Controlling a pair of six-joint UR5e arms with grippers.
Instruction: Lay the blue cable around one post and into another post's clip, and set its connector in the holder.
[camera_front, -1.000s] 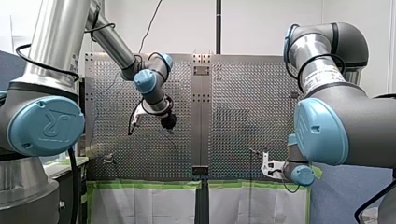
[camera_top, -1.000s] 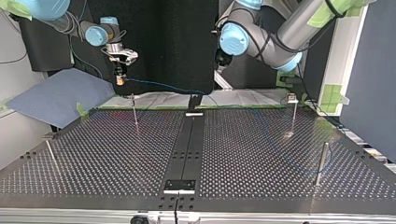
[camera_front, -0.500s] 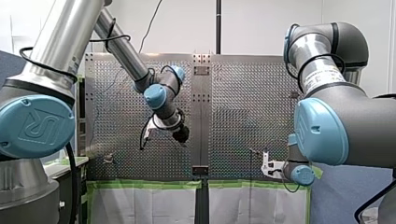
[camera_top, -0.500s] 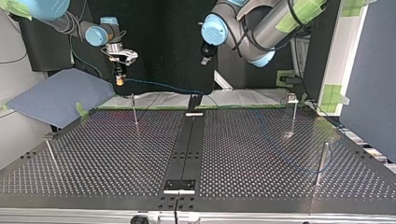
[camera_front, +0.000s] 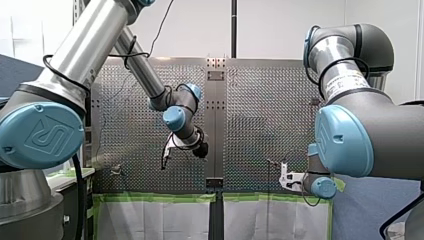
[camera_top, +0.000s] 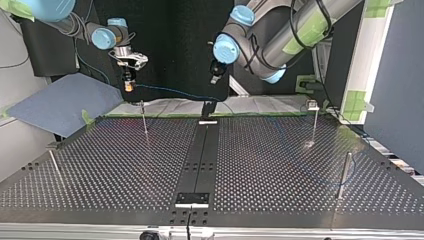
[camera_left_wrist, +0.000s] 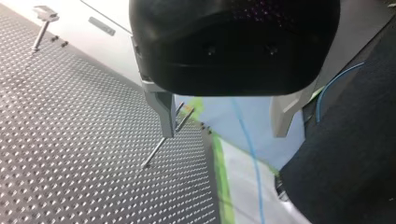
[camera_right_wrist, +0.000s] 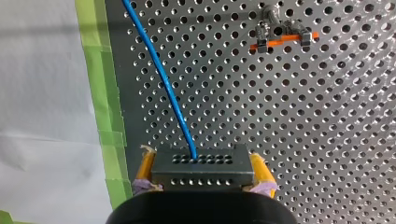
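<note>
In R end effector (camera_right_wrist: 202, 162): cable connector (camera_right_wrist: 201, 171).

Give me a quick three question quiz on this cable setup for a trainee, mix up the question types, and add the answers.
1. True or false: my left gripper is open, holding nothing.
2. What does my right gripper clamp? A a cup, B the connector, C a sponge.
3. Fill in: the cable leaving the connector is ____ in colour.
Key: 1 true; 2 B; 3 blue.
</note>
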